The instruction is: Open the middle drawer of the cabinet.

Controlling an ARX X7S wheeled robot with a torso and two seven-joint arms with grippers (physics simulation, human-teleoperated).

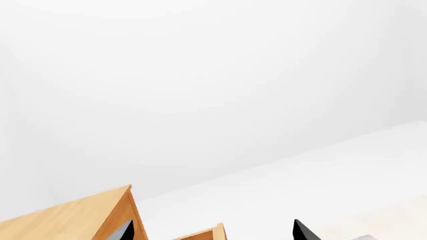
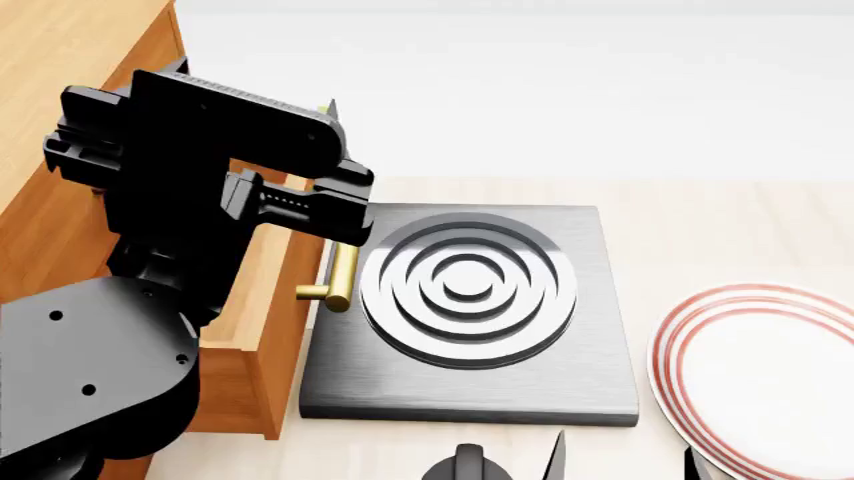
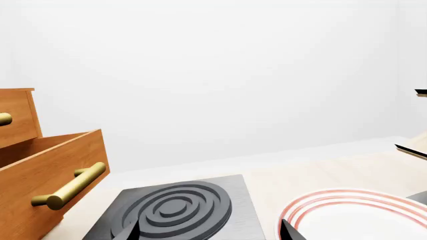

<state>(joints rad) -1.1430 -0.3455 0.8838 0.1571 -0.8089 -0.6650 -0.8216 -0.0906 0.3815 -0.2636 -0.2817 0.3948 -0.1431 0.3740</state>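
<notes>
Brass-handled middle drawer [image 2: 274, 300] pulled out — left claw [image 2: 287, 200] directly above, grip unreadable

Orange-brown cabinet [image 2: 67, 120], brass handle [image 2: 334, 285], black hotplate [image 2: 467, 330]

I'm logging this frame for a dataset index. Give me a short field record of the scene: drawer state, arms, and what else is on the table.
middle drawer: pulled out from the cabinet, brass handle free
left gripper: above the open drawer, near the handle; jaw state unclear
right gripper: only its tips show, apart, holding nothing
hotplate: black, beside the cabinet
plate: white with red rings, to the right of the hotplate
</notes>
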